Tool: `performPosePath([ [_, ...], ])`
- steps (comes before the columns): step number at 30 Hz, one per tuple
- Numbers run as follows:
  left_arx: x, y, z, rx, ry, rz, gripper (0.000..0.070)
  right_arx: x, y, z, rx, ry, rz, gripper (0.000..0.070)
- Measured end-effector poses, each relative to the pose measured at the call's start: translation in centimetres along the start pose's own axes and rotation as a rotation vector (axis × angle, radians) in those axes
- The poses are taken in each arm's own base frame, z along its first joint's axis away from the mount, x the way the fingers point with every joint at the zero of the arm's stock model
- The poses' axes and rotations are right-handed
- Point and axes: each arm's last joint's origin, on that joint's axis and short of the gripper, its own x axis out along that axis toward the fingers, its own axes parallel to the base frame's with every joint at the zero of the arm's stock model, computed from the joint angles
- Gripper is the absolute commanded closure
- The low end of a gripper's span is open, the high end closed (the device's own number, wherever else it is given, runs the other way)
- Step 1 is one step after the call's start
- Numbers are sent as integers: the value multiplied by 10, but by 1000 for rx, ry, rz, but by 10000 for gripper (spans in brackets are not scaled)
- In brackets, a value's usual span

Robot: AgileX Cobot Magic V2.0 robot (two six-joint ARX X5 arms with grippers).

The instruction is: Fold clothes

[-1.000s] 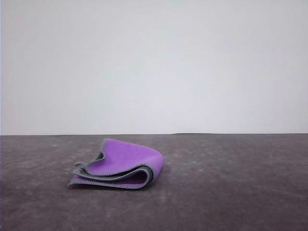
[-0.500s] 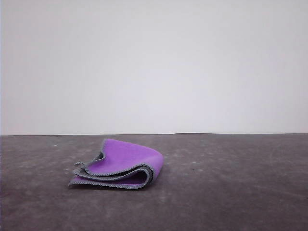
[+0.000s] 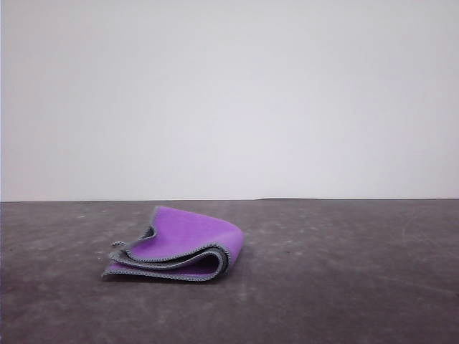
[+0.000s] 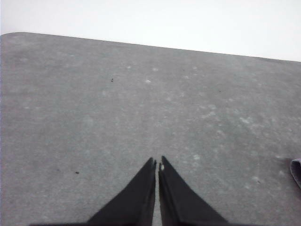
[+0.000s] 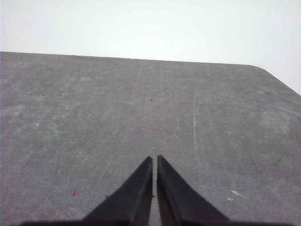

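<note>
- Dark grey and speckled, the table [image 3: 344, 272] is seen in front of a plain white wall [image 3: 229, 93].
- The cloth [image 3: 183, 246] is laid folded left of the table's middle, purple face outward, its grey stitched edges stacked toward the near edge.
- The left gripper [image 4: 156, 165] is held over bare table, fingers closed together.
- The right gripper [image 5: 154, 159] is likewise closed, nothing between its fingers.

cloth [image 3: 188, 240]: purple face outward, grey stitched edging; folded over in loose layers; laid on dark table, left of centre
</note>
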Motion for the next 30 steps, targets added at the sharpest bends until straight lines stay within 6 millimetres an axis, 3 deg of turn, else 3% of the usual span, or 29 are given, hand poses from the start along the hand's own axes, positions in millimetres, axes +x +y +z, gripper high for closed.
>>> performPosePath([
  [30,0,0,0,0,0,0,700,0,0,0,0,0,0,685],
])
